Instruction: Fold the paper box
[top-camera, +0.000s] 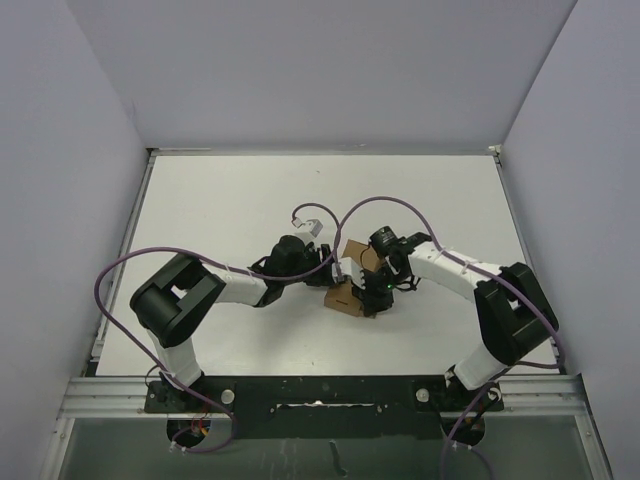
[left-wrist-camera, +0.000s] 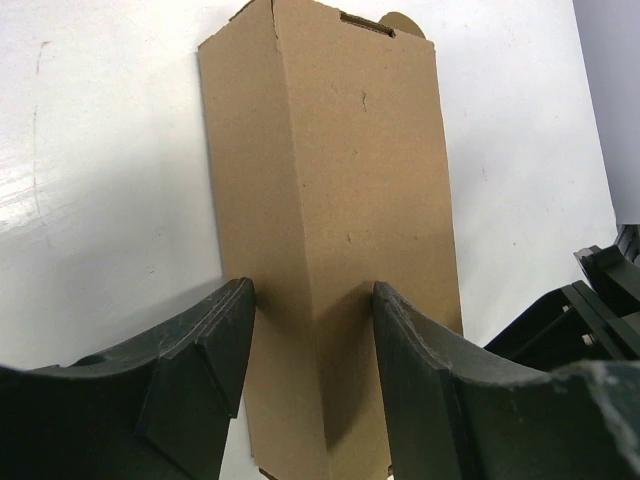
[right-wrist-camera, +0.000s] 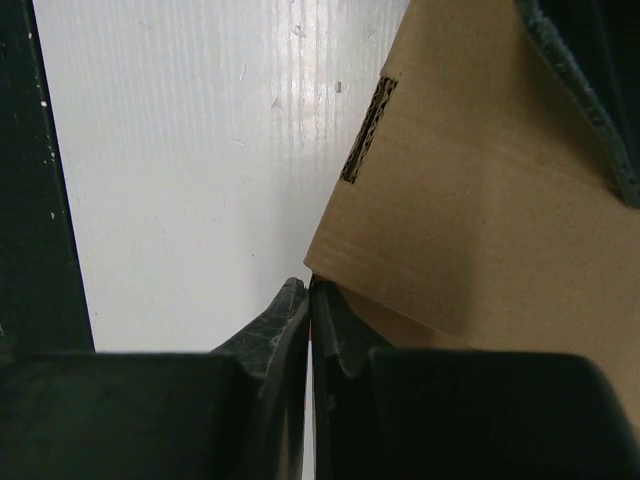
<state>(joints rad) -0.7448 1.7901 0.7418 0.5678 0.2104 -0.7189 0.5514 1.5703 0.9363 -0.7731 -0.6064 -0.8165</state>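
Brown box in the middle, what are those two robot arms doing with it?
They are folding a paper box on the white table. The left gripper has a finger on each side of the box and seems to be squeezing it. The right gripper is shut, with its tips right at a corner of the cardboard.

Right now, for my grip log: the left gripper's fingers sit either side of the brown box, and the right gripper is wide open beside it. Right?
No: the right gripper is shut, jaws pressed together beside the paper box, as the right wrist view shows. The left gripper does straddle the box.
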